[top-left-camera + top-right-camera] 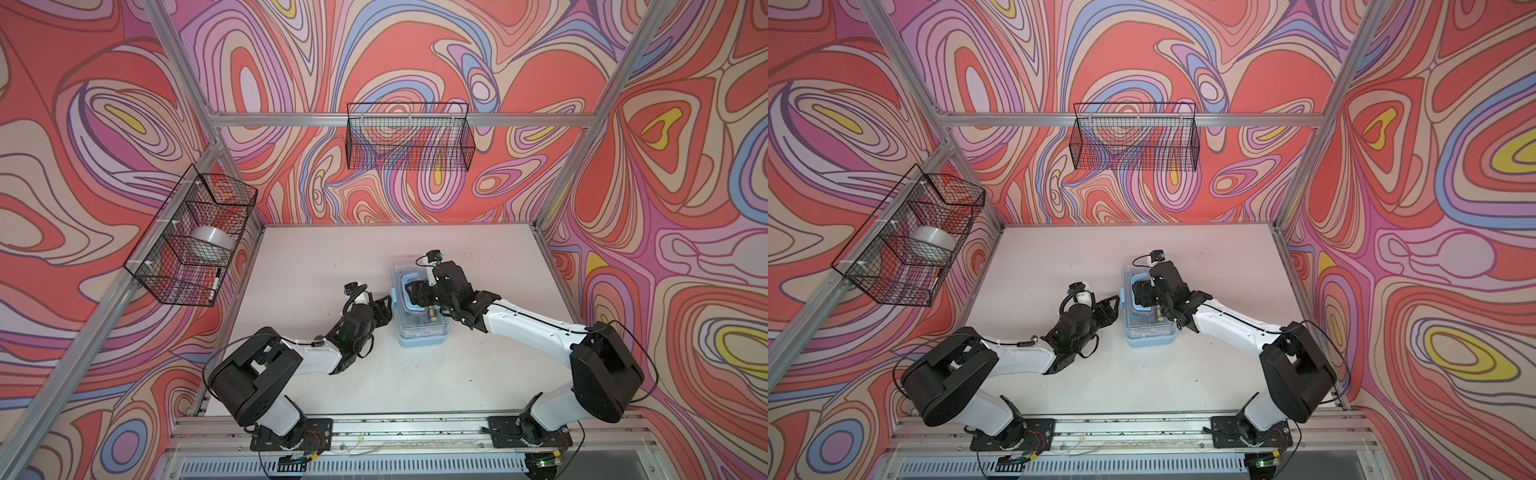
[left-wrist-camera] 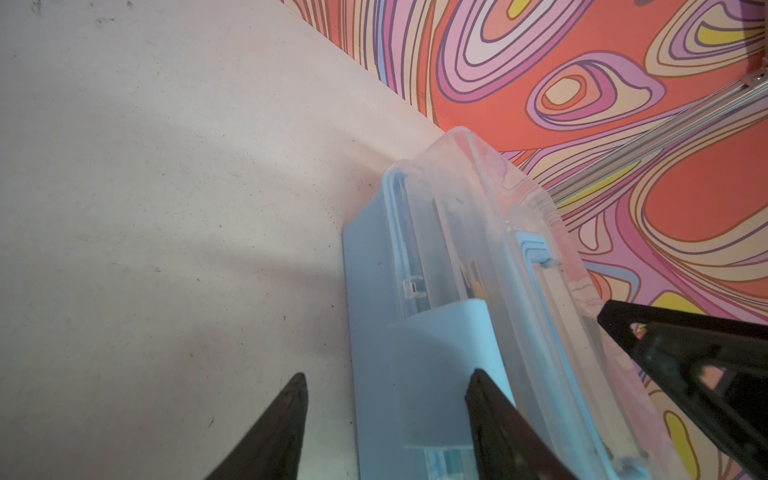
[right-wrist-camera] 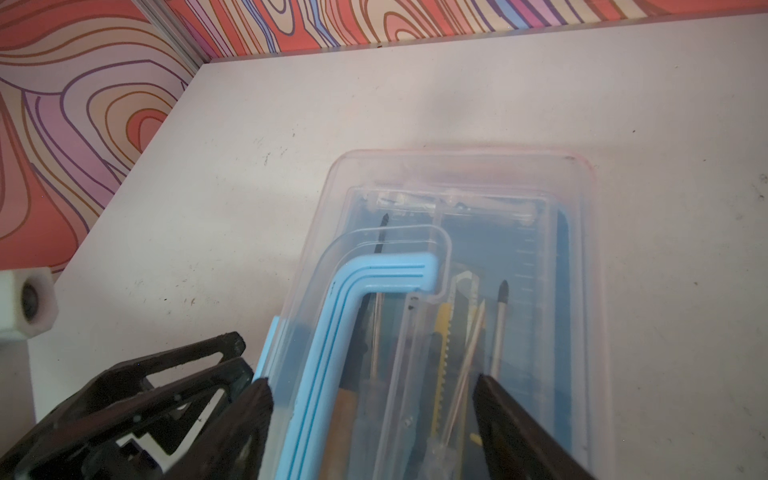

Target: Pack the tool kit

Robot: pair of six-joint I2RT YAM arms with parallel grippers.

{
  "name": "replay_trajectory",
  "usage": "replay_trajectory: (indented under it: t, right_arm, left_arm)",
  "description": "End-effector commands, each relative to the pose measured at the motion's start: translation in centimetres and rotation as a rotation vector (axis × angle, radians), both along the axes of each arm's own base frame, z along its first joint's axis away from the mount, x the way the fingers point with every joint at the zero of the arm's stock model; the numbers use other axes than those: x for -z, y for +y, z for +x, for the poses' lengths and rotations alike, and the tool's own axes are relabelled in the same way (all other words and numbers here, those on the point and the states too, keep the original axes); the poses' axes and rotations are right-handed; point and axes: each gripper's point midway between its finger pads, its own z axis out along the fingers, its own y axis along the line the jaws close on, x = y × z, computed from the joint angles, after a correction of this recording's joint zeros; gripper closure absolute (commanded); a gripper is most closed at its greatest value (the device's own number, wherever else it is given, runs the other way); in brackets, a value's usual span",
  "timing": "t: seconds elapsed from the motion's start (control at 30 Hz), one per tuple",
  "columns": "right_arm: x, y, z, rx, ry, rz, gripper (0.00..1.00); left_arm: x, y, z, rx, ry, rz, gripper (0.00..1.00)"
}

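Observation:
The tool kit box (image 1: pixel 419 332) (image 1: pixel 1148 332) is light blue with a shut clear lid (image 3: pixel 457 187) and lies on the white table, near the centre in both top views. Through the lid I see a yellow utility knife (image 3: pixel 444 328) and a screwdriver (image 3: pixel 500 316). My left gripper (image 1: pixel 384 307) (image 2: pixel 388 386) stands open against the box's left side, its fingers either side of the blue latch (image 2: pixel 440 353). My right gripper (image 1: pixel 411 293) (image 3: pixel 372 386) is open above the lid, straddling the blue handle (image 3: pixel 374 274). Neither gripper holds anything.
A black wire basket (image 1: pixel 191 237) on the left wall holds a white bowl and a marker (image 1: pixel 216 282). Another wire basket (image 1: pixel 409 137) hangs on the back wall. The white table (image 1: pixel 332 257) is edged by aluminium frame posts.

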Motion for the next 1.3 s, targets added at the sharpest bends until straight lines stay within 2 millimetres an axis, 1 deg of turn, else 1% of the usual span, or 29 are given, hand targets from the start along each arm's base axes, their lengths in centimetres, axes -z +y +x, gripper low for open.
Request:
replay_trajectory:
  t: [0.0, 0.17, 0.53, 0.93, 1.27]
  right_arm:
    - [5.0, -1.0, -1.9, -0.006, 0.162, -0.086, 0.2]
    - [5.1, -1.1, -2.0, -0.008, 0.167, -0.087, 0.2]
    - [5.1, -0.9, -2.0, -0.011, 0.166, -0.083, 0.2]
    - [5.3, -0.8, -2.0, -0.014, 0.172, -0.082, 0.2]
    - [5.4, -0.8, -2.0, -0.015, 0.175, -0.082, 0.2]
  left_arm:
    - [-0.5, -0.8, 0.3, 0.01, -0.008, -0.047, 0.4]
    - [-0.5, -1.0, 0.4, 0.013, -0.003, -0.049, 0.4]
    - [-1.1, -0.3, 0.2, -0.004, -0.011, -0.035, 0.4]
    - [-1.3, -0.5, 0.3, -0.001, -0.014, -0.058, 0.41]
    - [-1.7, -0.1, 0.2, -0.017, -0.023, -0.056, 0.41]
